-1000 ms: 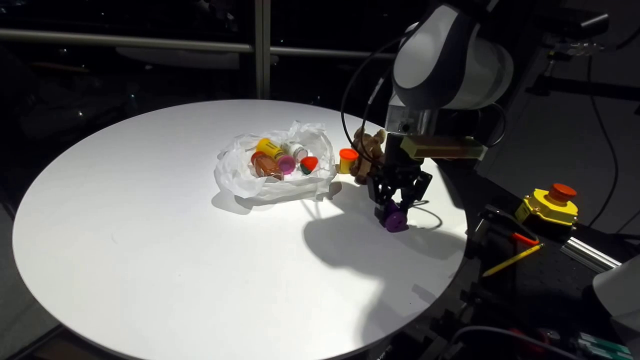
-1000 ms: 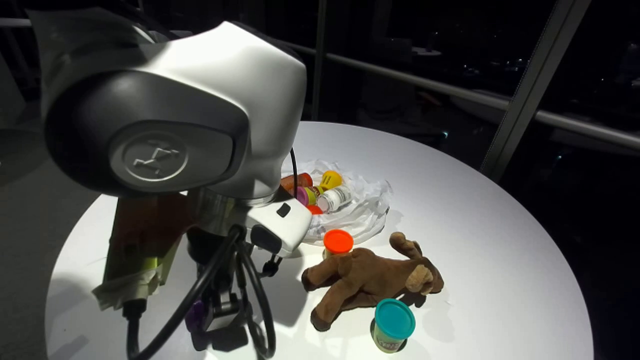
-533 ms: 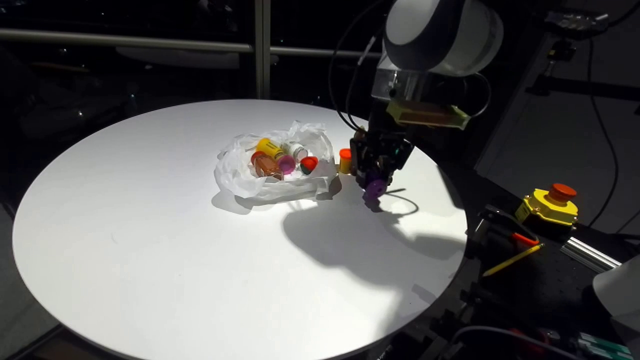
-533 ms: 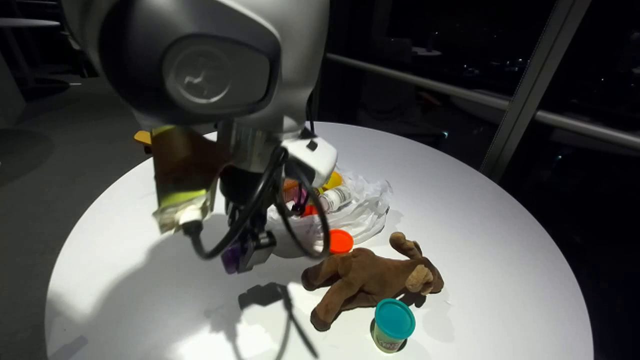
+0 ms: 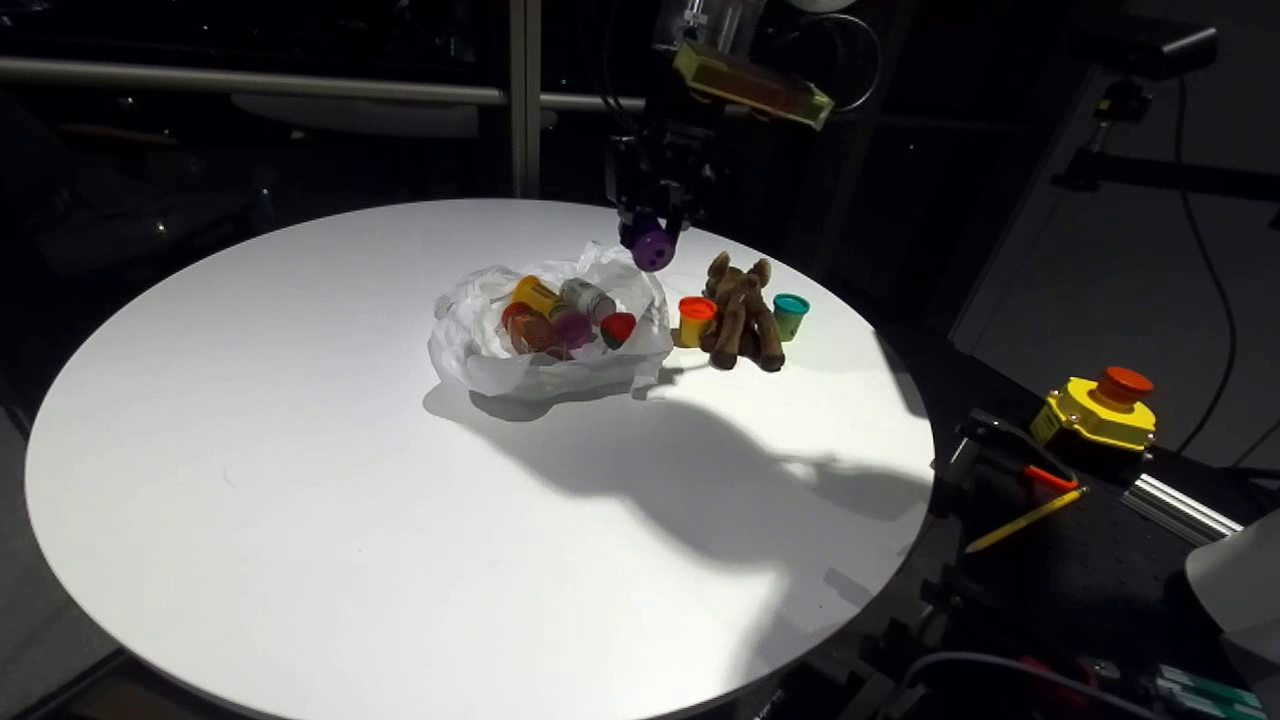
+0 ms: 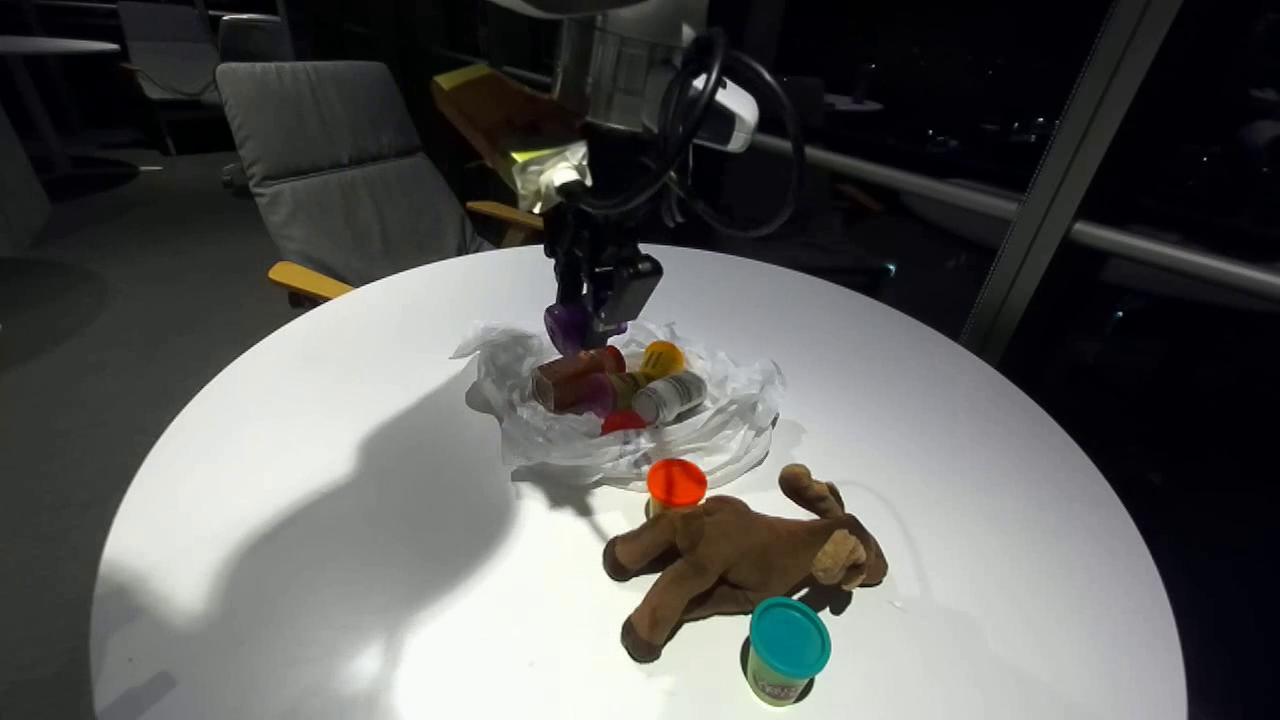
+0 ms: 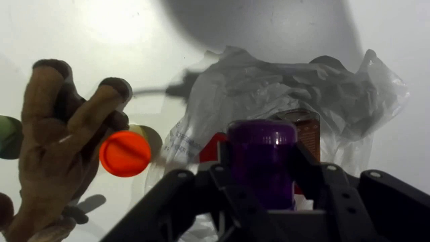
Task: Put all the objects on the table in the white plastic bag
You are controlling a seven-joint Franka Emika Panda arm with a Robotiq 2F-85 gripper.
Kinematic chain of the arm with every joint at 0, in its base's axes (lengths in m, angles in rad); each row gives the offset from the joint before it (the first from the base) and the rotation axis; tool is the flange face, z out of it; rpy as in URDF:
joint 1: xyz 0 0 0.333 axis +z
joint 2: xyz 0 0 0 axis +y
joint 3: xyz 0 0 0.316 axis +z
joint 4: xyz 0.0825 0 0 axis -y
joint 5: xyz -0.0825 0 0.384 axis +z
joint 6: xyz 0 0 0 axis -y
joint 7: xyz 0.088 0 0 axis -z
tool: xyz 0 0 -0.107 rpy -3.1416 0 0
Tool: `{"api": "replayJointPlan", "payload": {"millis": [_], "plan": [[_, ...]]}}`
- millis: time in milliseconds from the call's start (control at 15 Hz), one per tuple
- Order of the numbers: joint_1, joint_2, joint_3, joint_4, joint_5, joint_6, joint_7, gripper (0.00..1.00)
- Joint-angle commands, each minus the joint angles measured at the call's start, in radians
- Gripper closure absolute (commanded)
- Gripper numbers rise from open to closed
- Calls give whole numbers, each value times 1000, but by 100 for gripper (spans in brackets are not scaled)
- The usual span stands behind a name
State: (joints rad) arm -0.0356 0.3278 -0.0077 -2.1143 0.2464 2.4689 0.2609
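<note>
My gripper (image 7: 262,154) is shut on a purple container (image 7: 262,134), held above the white plastic bag (image 7: 242,80). In both exterior views the container (image 5: 653,252) (image 6: 566,328) hangs over the bag (image 5: 470,365) (image 6: 740,440): apparently near its far edge in an exterior view. The bag lies open, holding a yellow pot (image 6: 661,358), an orange-brown bottle (image 6: 562,382), a white bottle (image 6: 672,396) and a red thing (image 5: 618,328). Outside the bag stand an orange-lidded pot (image 5: 697,318), a brown plush animal (image 6: 750,555) and a teal-lidded pot (image 6: 789,640).
All this is on a round white table (image 5: 300,520). A grey chair (image 6: 330,165) stands behind its edge. A black side surface beside the table bears a yellow box with a red button (image 5: 1095,410) and a pencil (image 5: 1025,520).
My gripper has lifted the purple container off the table and carried it across to above the bag. The plush animal and the teal-lidded pot are now uncovered in an exterior view.
</note>
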Motion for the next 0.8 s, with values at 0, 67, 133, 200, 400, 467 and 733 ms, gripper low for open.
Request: {"api": "replayJointPlan", "payload": {"millis": [0, 67, 133, 200, 400, 467, 733], "plan": [[-14, 182, 2, 222, 31, -51, -14, 77], [-19, 219, 7, 267, 40, -59, -16, 77], [-23, 251, 10, 306, 46, -65, -16, 77], [-29, 283, 16, 344, 55, -71, -19, 77], [-34, 342, 20, 414, 65, -89, -19, 20], [-38, 346, 21, 419, 70, -87, -21, 14], [-53, 302, 20, 375, 62, -91, -68, 0]]}}
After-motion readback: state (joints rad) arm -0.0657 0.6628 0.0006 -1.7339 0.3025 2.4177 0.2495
